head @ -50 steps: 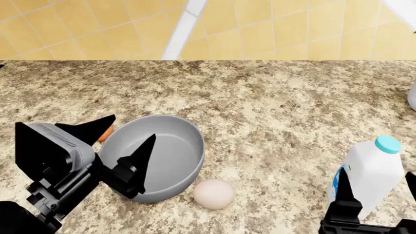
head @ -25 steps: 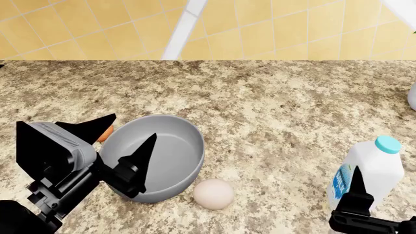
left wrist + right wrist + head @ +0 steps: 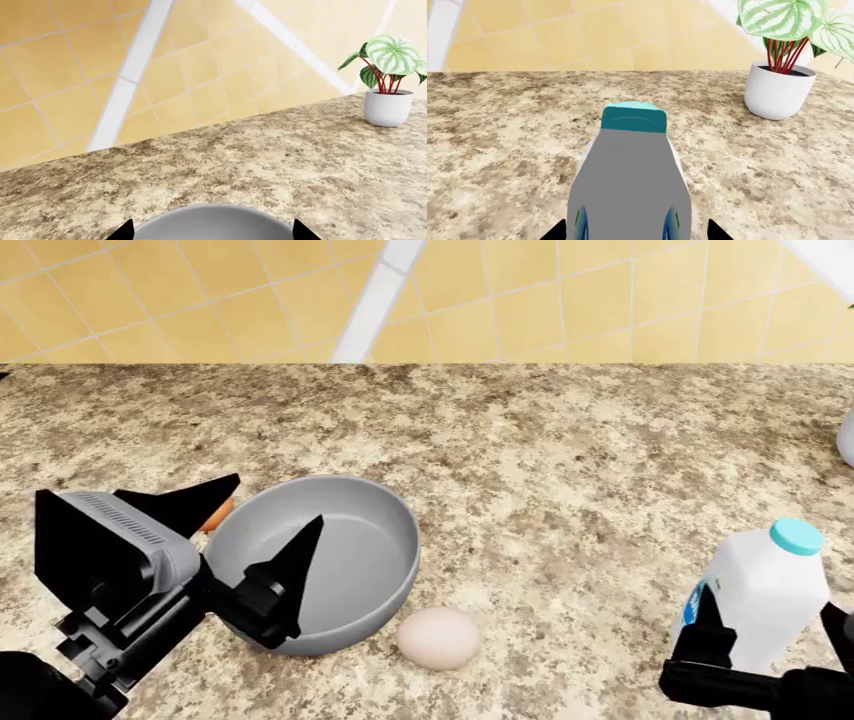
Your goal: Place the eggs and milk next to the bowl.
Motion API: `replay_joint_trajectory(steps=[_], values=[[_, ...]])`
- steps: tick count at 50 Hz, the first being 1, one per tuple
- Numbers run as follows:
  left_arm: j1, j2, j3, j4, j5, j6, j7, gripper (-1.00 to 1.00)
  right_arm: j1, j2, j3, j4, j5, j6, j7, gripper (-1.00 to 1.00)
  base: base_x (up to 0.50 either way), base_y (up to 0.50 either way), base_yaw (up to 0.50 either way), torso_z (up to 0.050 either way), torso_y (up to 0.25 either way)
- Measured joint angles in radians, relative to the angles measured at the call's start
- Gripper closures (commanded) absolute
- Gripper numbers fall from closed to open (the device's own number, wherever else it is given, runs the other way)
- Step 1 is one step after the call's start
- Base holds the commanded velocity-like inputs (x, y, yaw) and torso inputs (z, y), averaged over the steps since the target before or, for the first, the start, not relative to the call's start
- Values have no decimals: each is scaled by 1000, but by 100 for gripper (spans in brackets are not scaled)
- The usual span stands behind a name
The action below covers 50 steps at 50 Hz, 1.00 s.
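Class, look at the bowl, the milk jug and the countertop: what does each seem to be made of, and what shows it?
Bowl: matte grey, likely plastic or ceramic; smooth, no shine.
Milk jug: white plastic by its look, with a light-blue screw cap.
Countertop: speckled beige-brown, resembling granite.

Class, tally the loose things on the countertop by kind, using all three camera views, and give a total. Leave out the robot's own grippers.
Eggs: 2, pale egg and orange-brown egg, mostly hidden behind the left finger
Bowl: 1
Milk jug: 1
Potted plant: 1
Total: 5
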<state>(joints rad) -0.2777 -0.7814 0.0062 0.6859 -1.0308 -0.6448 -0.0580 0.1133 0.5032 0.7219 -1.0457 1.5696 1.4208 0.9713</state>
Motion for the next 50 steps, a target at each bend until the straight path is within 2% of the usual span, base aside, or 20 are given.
replay_joint_trajectory(steps=[13, 14, 25, 33, 42, 50], values=[[1, -3, 1, 1, 1, 3, 2, -100, -160, 54, -182, 29, -308, -247, -166, -100, 0, 0, 0, 0, 0], [1, -3, 1, 2, 1, 4, 2, -100, -166, 56, -191, 31, -321, -258, -174, 100, 0, 0, 0, 0, 0], [4, -5, 2, 4, 1, 7, 2, -100, -202, 71, -253, 37, -414, -333, -218, 100, 0, 0, 0, 0, 0], [9, -9, -1, 9, 0, 10, 2, -100, -200, 98, -290, 29, -399, -368, -205, 100, 0, 0, 0, 0, 0], [21, -17, -21, 21, -10, 19, -2, -100, -99, 257, -405, 18, -266, -462, -53, 100, 0, 0, 0, 0, 0], [25, -23, -35, 27, -19, 27, -3, -100, 86, 366, -541, 41, -150, -487, 45, 100, 0, 0, 0, 0, 0]])
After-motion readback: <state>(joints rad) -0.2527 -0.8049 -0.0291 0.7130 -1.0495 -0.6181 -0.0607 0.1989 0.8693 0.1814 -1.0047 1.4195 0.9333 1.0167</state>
